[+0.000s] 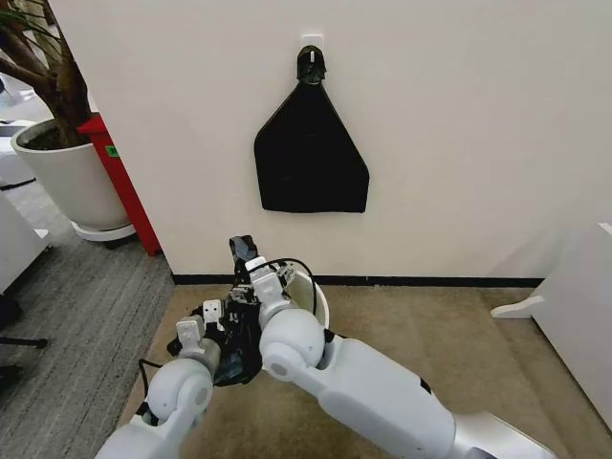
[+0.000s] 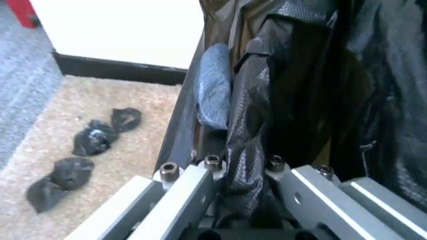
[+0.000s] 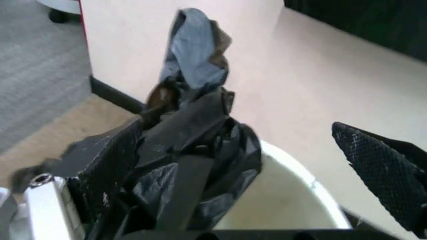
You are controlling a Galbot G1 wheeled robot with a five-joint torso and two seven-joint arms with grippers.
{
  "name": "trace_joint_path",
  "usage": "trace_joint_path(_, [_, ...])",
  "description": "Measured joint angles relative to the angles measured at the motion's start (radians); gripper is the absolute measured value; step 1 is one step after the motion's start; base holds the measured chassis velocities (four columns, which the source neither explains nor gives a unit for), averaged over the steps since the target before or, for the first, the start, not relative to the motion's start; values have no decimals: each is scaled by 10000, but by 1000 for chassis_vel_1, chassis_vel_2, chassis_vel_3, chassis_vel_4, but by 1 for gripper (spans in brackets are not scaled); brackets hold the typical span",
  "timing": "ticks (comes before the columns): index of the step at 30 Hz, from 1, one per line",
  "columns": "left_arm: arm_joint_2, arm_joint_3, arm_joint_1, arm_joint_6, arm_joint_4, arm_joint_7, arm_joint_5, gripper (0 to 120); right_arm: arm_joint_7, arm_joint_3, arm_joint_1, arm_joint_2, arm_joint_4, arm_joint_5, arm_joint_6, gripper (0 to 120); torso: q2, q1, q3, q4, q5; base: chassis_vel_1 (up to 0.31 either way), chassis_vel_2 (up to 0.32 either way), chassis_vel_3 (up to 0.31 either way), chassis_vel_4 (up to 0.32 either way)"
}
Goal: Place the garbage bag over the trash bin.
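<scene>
Both hands were at the garbage bag (image 1: 239, 344) over the trash bin (image 1: 316, 298): my left hand (image 2: 243, 170) clamped a fold, and my right hand (image 1: 259, 272) was open beside another bunch that stood upright above the rim. Bin and bag sat on beige carpet (image 1: 430, 325) near a white wall (image 1: 459, 143).

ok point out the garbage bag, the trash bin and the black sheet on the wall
garbage bag (image 3: 190, 150), right wrist view, crumpled middle of the plastic
trash bin (image 3: 293, 197), right wrist view, bare inner wall
black sheet (image 1: 311, 158), head view, middle of the flat cloth
</scene>
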Motion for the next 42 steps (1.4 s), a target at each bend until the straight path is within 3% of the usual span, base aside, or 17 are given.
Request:
trace_joint_path(14, [-430,-279,332,-159,-304,-158,693,1,-301,-724,117,-267,-526,-1152,-6,100,0,0,0,0,0,0,0,0,0])
trace_joint_path(42, [-703,-1015,1146,-574,-931,258,842,1,-1132,980,42,-2015,-269,-1285,14,100,0,0,0,0,1,0,0,0,0])
